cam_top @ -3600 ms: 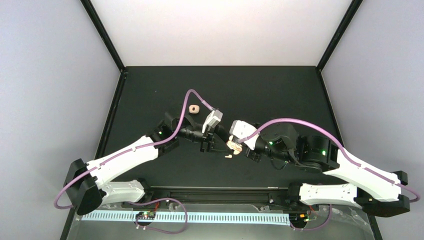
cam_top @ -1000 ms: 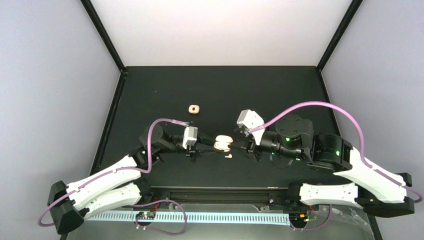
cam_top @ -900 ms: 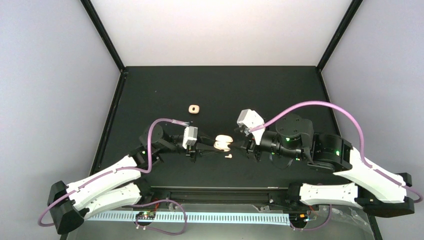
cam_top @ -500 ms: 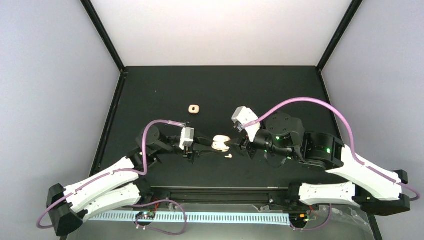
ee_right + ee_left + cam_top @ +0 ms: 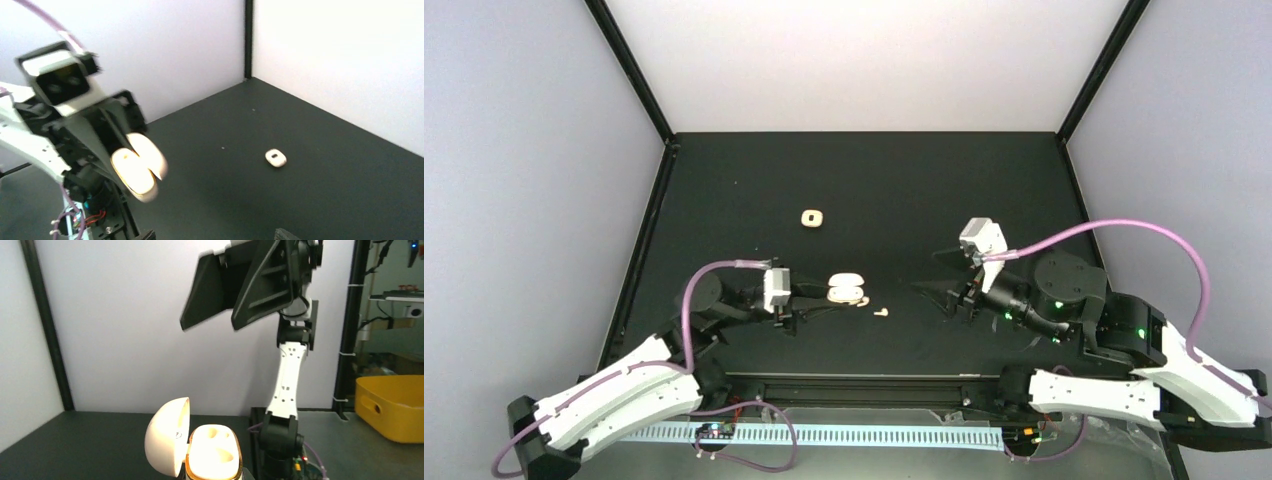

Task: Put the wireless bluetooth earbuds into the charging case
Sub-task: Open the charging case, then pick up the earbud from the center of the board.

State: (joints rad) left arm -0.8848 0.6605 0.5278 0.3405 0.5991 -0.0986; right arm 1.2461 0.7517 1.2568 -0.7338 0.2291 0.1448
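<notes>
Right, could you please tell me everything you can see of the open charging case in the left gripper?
The charging case is a rounded, glossy cream shell that looks like plastic. Its lid is hinged open to one side, baring two recessed wells, both empty, within an amber-tinted rim. The left gripper clamps its base and nothing else touches it; it seems held clear of the table.

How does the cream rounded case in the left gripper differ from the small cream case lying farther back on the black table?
The cream rounded charging case is open, its lid swung aside and two empty sockets showing; the small cream case shows no raised lid. The first is clamped in the left gripper; the second lies free and flat on the black table. Both are cream and rounded.
</notes>
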